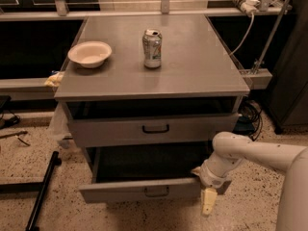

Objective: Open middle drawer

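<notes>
The middle drawer is a grey metal drawer with a small black loop handle. It stands pulled out from the grey cabinet, with its dark inside open to view above the front panel. It hides whatever lies below it. My gripper is at the right end of the drawer's front panel, at the end of my white arm, which reaches in from the right. The top drawer, with a wider black handle, is slightly out above it.
A cream bowl and a soda can stand on the cabinet top. A black pole lies on the speckled floor to the left. Cables and a dark cabinet are to the right.
</notes>
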Action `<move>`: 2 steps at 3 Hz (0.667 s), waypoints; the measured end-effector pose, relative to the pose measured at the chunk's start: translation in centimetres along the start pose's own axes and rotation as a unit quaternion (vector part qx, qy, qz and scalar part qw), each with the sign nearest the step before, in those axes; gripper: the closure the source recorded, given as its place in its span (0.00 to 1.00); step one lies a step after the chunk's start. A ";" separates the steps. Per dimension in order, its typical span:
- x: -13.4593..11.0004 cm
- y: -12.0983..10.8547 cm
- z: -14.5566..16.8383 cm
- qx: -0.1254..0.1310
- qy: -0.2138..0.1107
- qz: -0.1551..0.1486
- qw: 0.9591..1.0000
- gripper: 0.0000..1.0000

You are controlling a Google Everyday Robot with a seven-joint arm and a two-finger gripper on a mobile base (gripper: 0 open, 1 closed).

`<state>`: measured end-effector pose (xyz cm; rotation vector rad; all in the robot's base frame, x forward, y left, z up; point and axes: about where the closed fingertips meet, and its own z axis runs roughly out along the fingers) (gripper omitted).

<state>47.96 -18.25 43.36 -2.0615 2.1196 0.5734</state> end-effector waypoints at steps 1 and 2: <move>1.8 5.8 0.5 -0.051 -0.019 0.042 0.998 0.00; 1.8 5.8 0.5 -0.051 -0.019 0.042 0.998 0.00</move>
